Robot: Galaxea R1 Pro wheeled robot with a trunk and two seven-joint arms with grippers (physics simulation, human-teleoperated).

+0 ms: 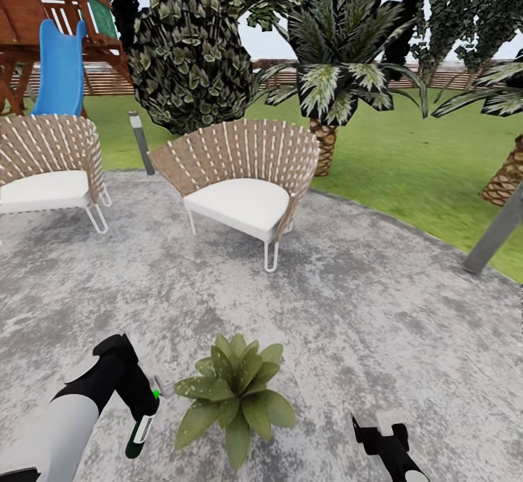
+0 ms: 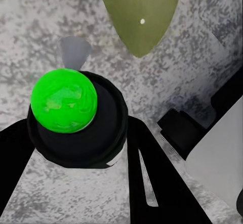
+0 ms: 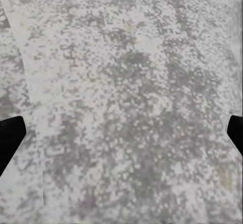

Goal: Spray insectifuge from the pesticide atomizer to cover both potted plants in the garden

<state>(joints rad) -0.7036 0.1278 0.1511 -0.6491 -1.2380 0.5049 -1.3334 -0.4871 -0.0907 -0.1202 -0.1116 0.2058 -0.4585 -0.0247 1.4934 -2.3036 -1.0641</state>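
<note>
My left gripper (image 1: 145, 413) is shut on the pesticide atomizer (image 1: 141, 427), a slim dark bottle with a white patch and a bright green tip (image 2: 64, 100). It hangs just left of a potted plant (image 1: 234, 392), a low rosette of broad green leaves on the stone patio. One leaf (image 2: 139, 11) lies just past the atomizer's tip in the left wrist view. My right gripper (image 1: 378, 427) hovers to the plant's right, low at the picture's edge. Its dark fingertips (image 3: 10, 138) stand wide apart over bare stone, so it is open.
Two wicker chairs (image 1: 243, 187) (image 1: 47, 169) stand on the far side of the grey patio (image 1: 349, 307). Grey bollard lights (image 1: 140, 140) (image 1: 497, 231) mark its rim. Beyond are lawn, palms (image 1: 330, 89), a wooden fence and a blue slide (image 1: 59, 67).
</note>
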